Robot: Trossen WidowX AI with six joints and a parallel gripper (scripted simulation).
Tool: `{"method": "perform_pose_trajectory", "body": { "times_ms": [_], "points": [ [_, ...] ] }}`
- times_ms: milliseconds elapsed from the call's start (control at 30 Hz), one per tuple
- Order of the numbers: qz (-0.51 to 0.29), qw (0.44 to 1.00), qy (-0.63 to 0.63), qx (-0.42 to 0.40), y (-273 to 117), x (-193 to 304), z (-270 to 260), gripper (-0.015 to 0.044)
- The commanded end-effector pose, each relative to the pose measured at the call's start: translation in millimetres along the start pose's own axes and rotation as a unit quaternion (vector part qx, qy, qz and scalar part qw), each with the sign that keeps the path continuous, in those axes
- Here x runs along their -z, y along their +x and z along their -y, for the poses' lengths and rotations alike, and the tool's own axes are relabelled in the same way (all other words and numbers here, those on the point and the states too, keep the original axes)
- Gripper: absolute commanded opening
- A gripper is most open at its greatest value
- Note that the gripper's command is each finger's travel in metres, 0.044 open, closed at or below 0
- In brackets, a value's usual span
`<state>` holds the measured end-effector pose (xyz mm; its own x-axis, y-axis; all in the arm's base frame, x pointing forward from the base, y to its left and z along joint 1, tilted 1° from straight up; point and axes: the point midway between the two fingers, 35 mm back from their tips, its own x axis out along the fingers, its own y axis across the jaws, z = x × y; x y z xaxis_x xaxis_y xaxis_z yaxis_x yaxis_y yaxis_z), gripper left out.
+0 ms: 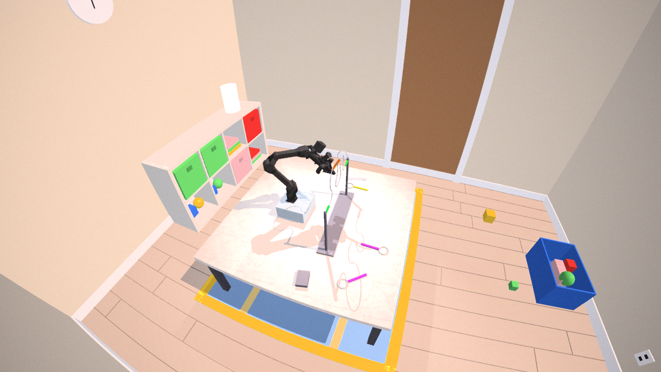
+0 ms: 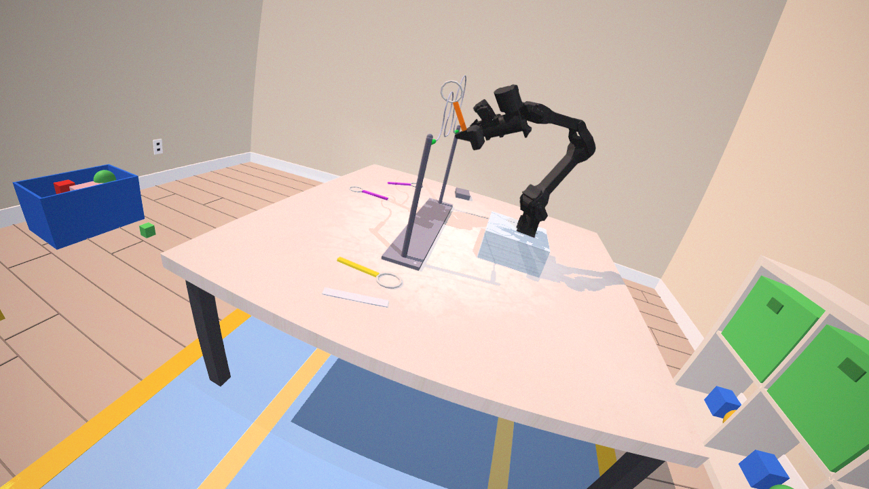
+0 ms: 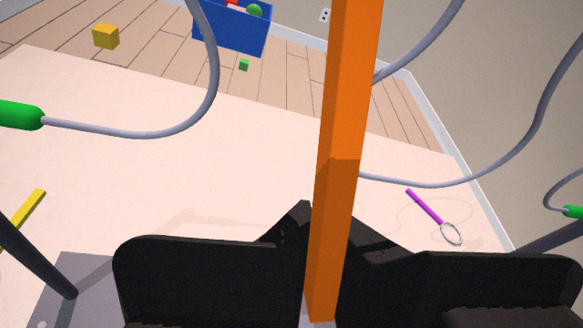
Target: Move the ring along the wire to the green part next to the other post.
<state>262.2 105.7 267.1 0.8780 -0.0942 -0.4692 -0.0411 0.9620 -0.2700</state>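
My gripper is shut on the orange handle near its lower end. The handle slants up to the ring, which stands nearly face-on at the top of a bend in the exterior view. The ring is outside the wrist view. The thin grey wire seems to pass through it; whether they touch is too small to tell. One green part is by the post nearer the ring. The other green part is by the second post.
Grey wire bends flank the handle on both sides in the wrist view. The posts stand on a grey base. On the table lie a yellow-handled ring, two magenta-handled rings, a pale strip and a grey block.
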Motion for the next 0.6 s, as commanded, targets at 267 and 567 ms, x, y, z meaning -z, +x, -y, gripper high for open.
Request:
{"method": "perform_pose_trajectory", "body": {
  "times_ms": [267,567],
  "points": [
    [0.012,0.993,-0.102,0.063,2,0,15,-0.015],
    [0.023,0.976,-0.183,0.112,2,-3,28,-0.015]
  ]
}}
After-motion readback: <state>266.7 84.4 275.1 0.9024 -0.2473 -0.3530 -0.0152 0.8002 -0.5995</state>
